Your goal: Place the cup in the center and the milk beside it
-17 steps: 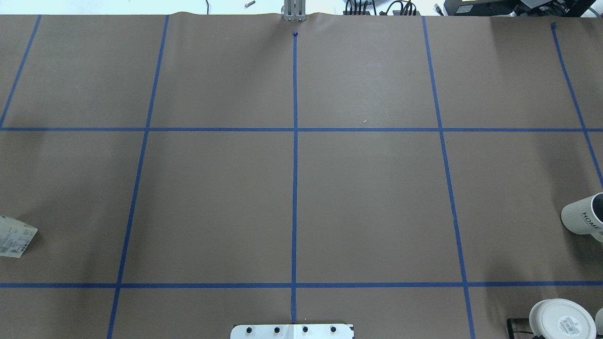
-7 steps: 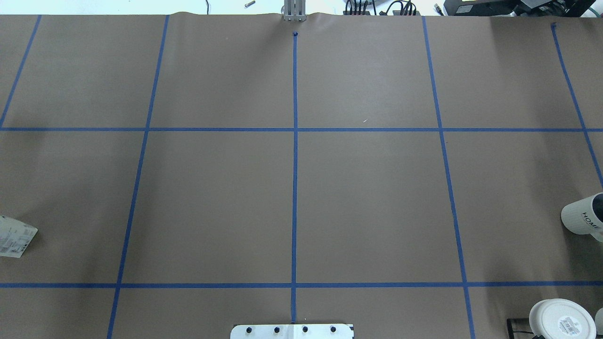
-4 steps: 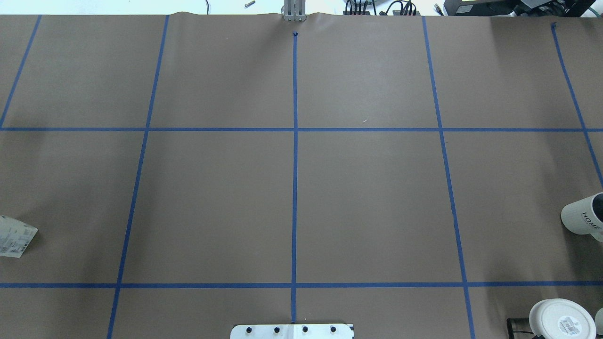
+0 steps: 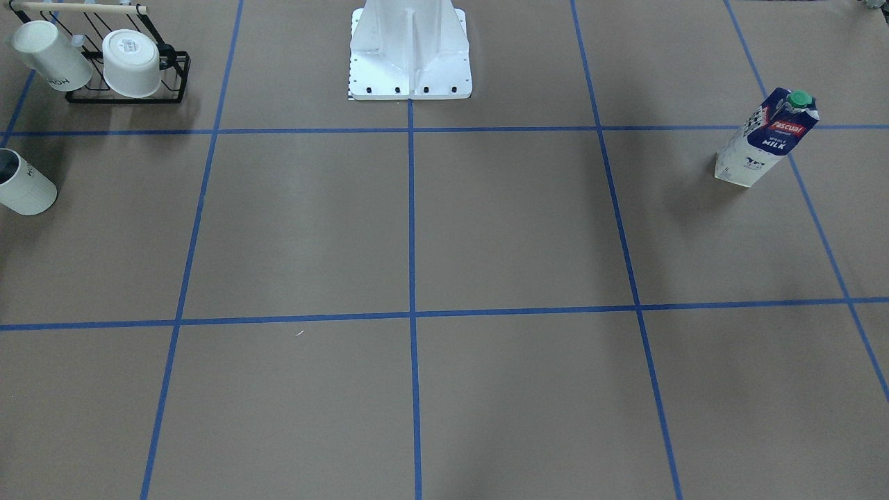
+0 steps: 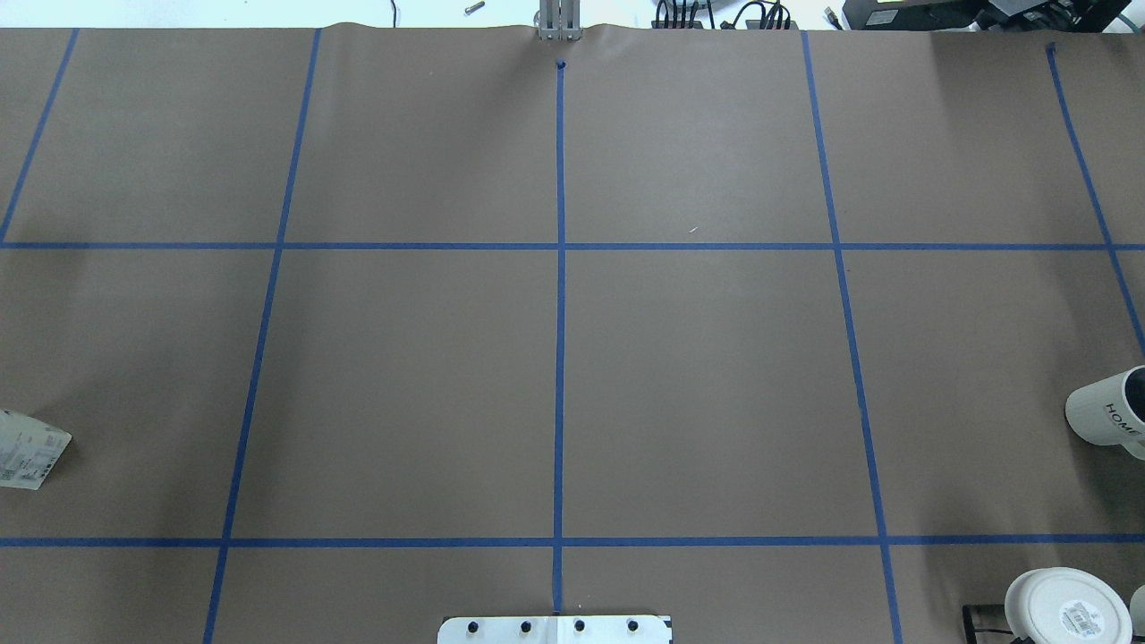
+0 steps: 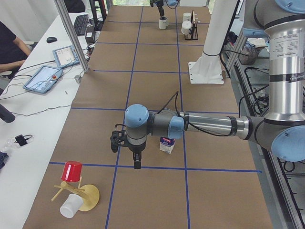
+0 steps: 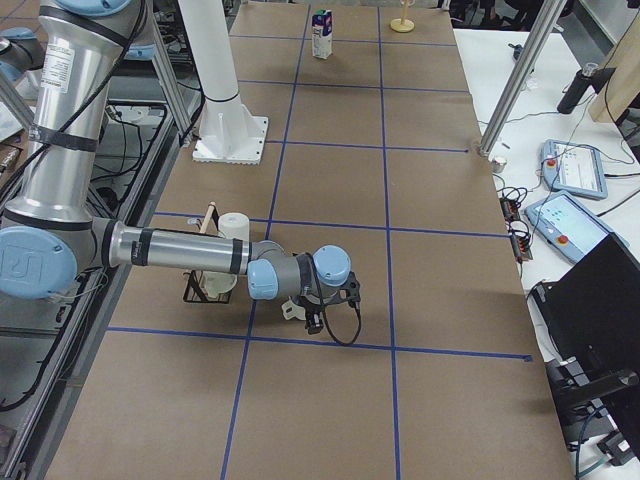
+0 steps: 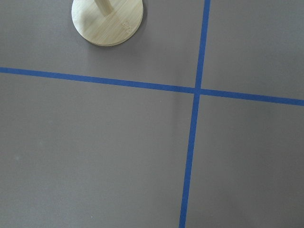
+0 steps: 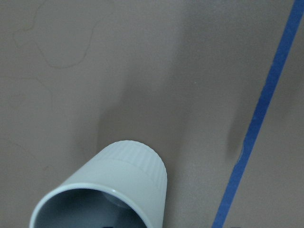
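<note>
The cup (image 4: 24, 187), a white "HOME" mug, stands at the table's far end on my right side. It also shows in the overhead view (image 5: 1109, 411) and, from just above, in the right wrist view (image 9: 118, 190). The milk (image 4: 767, 139), a navy-and-white carton with a green cap, stands upright at the opposite end; the overhead view catches only its edge (image 5: 31, 450). My left gripper (image 6: 137, 163) hangs near the milk (image 6: 167, 144). My right gripper (image 7: 314, 322) hovers by the cup. The right gripper is open; I cannot tell whether the left one is open or shut.
A black wire rack (image 4: 173, 76) holds two other white mugs behind the cup. A wooden mug tree (image 6: 88, 198) with a red cup stands beyond the milk; its bamboo base (image 8: 107, 21) shows in the left wrist view. The white robot pedestal (image 4: 410, 55) stands mid-table.
</note>
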Controlling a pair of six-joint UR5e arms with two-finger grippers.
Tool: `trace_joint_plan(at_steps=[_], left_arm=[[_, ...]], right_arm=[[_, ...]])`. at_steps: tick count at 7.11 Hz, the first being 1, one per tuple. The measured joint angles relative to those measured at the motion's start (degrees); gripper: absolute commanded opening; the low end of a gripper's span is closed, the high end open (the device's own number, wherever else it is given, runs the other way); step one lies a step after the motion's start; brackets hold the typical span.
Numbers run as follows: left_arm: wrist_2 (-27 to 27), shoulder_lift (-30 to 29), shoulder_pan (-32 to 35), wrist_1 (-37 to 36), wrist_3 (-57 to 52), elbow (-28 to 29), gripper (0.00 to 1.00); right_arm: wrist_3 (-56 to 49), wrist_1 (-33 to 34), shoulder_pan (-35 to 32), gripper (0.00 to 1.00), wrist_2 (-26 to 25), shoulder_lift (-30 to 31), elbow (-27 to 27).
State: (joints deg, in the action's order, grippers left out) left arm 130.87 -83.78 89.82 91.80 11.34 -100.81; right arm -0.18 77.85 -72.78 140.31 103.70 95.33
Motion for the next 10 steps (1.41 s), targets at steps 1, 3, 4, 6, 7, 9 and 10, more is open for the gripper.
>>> trace_joint_plan(at_steps=[1,3,4,6,7,9,10], left_arm=[[0.00,0.01,0.00,-0.02,0.00,-0.03,0.98],[0.00,-0.09,0.01,0.00,0.00,-0.07,0.98],[0.00,-0.20,0.01,-0.02,0.00,-0.08,0.98],[0.02,-0.31,0.03,-0.04,0.00,-0.18,0.98],[0.06,-0.25,0.06,-0.06,0.00,-0.37,0.98],[0.29,0.02,0.07,-0.35,0.15,-2.44,0.98],[0.46,-0.15,-0.06,-0.21,0.34,-3.85,0.98]], right_arm=[[0.45,-0.39,0.03,0.00,0.15,-0.19,-0.02],[4.68,-0.48,0.28,0.00,0.95,-3.26,0.47],[8.13,-0.41,0.62,0.00,1.35,-4.62,1.25],[11.11,1.68,0.52,0.00,4.52,-7.76,3.62],[12.38,4.12,0.05,0.00,5.99,-11.46,4.31],[19.74,10.94,0.37,0.00,6.43,-23.16,5.43],[23.75,12.96,1.49,0.00,5.56,-27.97,5.79]])
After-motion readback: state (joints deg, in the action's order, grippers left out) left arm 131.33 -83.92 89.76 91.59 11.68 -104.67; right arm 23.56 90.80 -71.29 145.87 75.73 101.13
